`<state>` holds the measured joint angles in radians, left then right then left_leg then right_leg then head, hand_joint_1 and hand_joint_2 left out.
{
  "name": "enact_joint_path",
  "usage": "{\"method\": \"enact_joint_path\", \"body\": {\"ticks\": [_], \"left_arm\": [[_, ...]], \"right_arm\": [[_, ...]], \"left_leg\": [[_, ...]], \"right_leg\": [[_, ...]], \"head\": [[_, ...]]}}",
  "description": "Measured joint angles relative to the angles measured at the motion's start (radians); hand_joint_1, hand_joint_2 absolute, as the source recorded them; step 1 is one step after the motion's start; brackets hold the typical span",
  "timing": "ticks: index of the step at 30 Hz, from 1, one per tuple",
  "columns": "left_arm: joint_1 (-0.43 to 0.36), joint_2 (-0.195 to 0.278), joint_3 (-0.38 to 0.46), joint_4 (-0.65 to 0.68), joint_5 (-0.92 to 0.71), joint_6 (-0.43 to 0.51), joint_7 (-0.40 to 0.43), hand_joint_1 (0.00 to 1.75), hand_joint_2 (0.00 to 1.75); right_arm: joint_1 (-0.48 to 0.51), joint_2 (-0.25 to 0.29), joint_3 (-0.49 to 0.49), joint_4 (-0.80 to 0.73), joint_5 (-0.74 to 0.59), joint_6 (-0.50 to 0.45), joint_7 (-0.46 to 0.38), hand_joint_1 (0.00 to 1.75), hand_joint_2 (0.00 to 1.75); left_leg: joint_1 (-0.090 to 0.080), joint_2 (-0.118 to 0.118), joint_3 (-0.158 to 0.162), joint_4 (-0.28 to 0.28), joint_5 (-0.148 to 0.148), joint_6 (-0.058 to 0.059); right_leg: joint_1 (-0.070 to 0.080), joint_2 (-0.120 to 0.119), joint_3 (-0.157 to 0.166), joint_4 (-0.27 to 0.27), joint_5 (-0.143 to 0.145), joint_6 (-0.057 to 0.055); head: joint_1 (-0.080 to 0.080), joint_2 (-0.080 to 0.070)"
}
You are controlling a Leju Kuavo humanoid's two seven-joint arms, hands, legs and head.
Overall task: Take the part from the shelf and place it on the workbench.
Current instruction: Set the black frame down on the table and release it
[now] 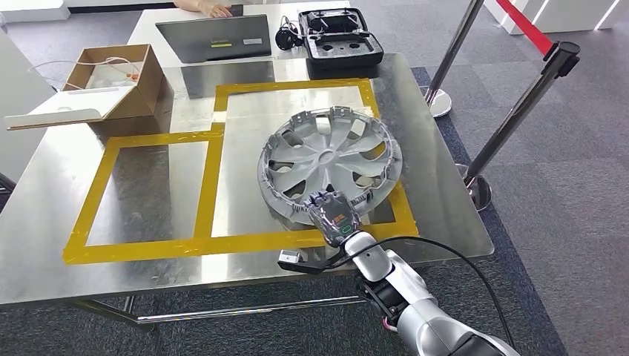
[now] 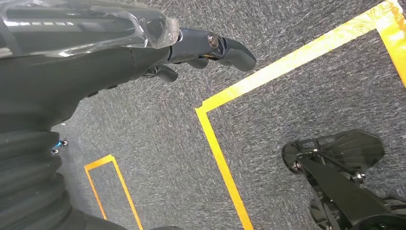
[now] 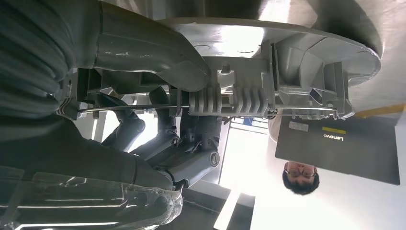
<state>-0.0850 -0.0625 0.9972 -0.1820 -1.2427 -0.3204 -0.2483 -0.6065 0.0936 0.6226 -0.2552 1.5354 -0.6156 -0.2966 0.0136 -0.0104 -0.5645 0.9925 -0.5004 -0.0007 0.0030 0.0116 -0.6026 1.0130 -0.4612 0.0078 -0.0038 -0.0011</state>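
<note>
The right hand grips the near rim of the hubcap. In the right wrist view the thumb lies on one face of the rim and the darker fingers curl against the other, so the hold is firm. The left hand hangs over the carpet with fingers loosely curled, holding nothing.

The hubcap lies over the yellow tape frame on the steel table, probably the marked place for it. Its near edge seems lifted a little, the far edge on the table; I cannot say this surely. It is round, without a long axis, and its ribbed inner face points upward.
</note>
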Motion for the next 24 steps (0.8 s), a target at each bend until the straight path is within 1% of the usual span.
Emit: {"method": "enact_joint_path", "body": {"ticks": [1, 5, 10, 14, 21, 24], "left_arm": [[0.000, 0.000, 0.000, 0.000, 0.000, 0.000, -0.001, 0.00, 1.75], [0.000, 0.001, 0.000, 0.000, -0.013, -0.012, -0.002, 0.00, 1.75], [0.000, 0.005, -0.002, 0.000, -0.016, 0.004, -0.004, 0.00, 1.75], [0.000, 0.006, -0.002, 0.000, -0.011, 0.006, -0.008, 0.00, 0.00], [-0.001, 0.006, -0.003, 0.000, -0.015, 0.016, -0.011, 0.00, 0.00], [-0.001, 0.006, -0.003, 0.000, -0.014, 0.017, -0.011, 0.00, 0.00]], "right_arm": [[0.000, 0.000, 0.000, 0.000, 0.000, 0.000, -0.001, 1.75, 1.75], [-0.001, 0.002, 0.001, 0.000, -0.003, 0.001, -0.004, 0.00, 1.75], [-0.005, 0.004, 0.003, 0.000, -0.005, 0.001, -0.003, 0.00, 1.75], [-0.006, 0.004, 0.004, 0.000, -0.008, 0.001, 0.003, 0.00, 1.75], [-0.006, 0.004, 0.004, 0.000, -0.011, -0.001, 0.015, 0.00, 1.75], [-0.006, 0.004, -0.001, -0.002, -0.051, -0.021, 0.005, 0.00, 1.75]], "left_leg": [[0.000, 0.000, 0.000, 0.000, 0.000, 0.000], [-0.003, 0.000, 0.000, 0.001, 0.000, -0.001], [-0.004, 0.000, 0.000, 0.001, 0.000, -0.001], [-0.004, 0.000, 0.000, 0.001, 0.000, -0.001], [-0.004, 0.000, 0.002, 0.001, 0.000, -0.001], [-0.004, 0.000, 0.003, 0.001, 0.000, -0.001]], "right_leg": [[0.000, 0.000, 0.000, 0.000, 0.000, 0.000], [-0.004, 0.000, 0.001, 0.000, 0.000, 0.000], [-0.004, -0.001, 0.002, 0.000, 0.000, 0.000], [-0.004, -0.001, 0.002, -0.001, 0.000, 0.000], [-0.004, -0.001, 0.003, 0.000, 0.000, 0.000], [-0.004, -0.001, 0.004, 0.000, 0.000, 0.000]], "head": [[0.000, 0.000], [0.000, 0.000], [0.000, 0.000], [0.000, 0.000], [0.000, 0.000], [0.000, 0.000]]}}
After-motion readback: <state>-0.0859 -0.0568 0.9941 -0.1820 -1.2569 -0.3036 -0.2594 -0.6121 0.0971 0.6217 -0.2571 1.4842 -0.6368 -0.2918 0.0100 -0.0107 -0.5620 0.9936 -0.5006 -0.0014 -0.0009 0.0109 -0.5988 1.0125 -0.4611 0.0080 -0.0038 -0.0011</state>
